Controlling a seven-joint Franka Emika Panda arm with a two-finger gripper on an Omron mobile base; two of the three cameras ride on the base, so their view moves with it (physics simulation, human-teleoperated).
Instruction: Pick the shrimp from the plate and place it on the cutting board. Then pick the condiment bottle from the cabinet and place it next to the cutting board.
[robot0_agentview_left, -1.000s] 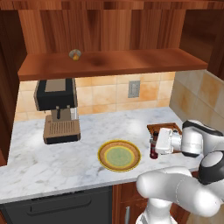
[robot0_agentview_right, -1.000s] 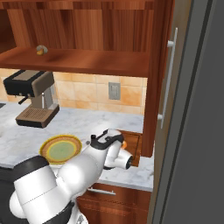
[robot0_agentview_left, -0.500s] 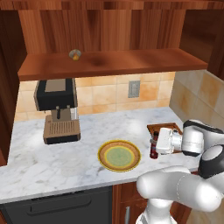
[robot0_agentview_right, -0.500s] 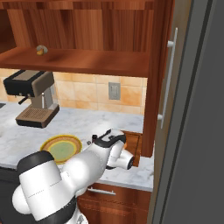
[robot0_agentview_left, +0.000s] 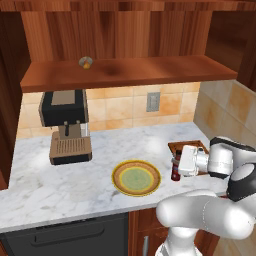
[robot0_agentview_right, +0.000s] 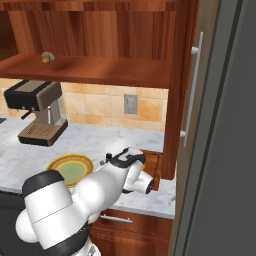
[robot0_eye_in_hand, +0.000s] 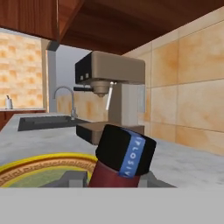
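- The gripper (robot0_agentview_left: 177, 161) reached sideways, low over the right part of the marble counter (robot0_agentview_left: 75, 180), its jaws closed on the condiment bottle (robot0_agentview_left: 176, 169).
- In the left base view the bottle stood upright, dark red-brown, with its base at or just above the counter; I could not tell whether it touched.
- It sat just beside the left edge of the cutting board (robot0_agentview_left: 176, 147), between the board and the plate (robot0_agentview_left: 136, 178).
- The hand view looked along the bottle (robot0_eye_in_hand: 119, 162): black cap, a blue band with lettering, dark red body below, and a finger (robot0_eye_in_hand: 72, 178) on either side of it.
- The plate, with its patterned yellow rim and pale green centre, lay near the front edge of the counter, close to the bottle but apart from it.
- The cutting board lay at the right end of the counter, mostly covered by the robot's hand and forearm; the shrimp could not be made out there.
- In the right base view the board (robot0_agentview_right: 155, 169) showed as a dark strip beside the cabinet (robot0_agentview_right: 100, 70) side panel.
- A small round yellowish object (robot0_agentview_left: 86, 62) sat on the cabinet shelf, towards its left end.
- A coffee machine (robot0_agentview_left: 65, 125) stood at the back left of the counter, against the tiled wall.
- An outlet (robot0_agentview_left: 153, 101) was set in the tiles behind the plate.
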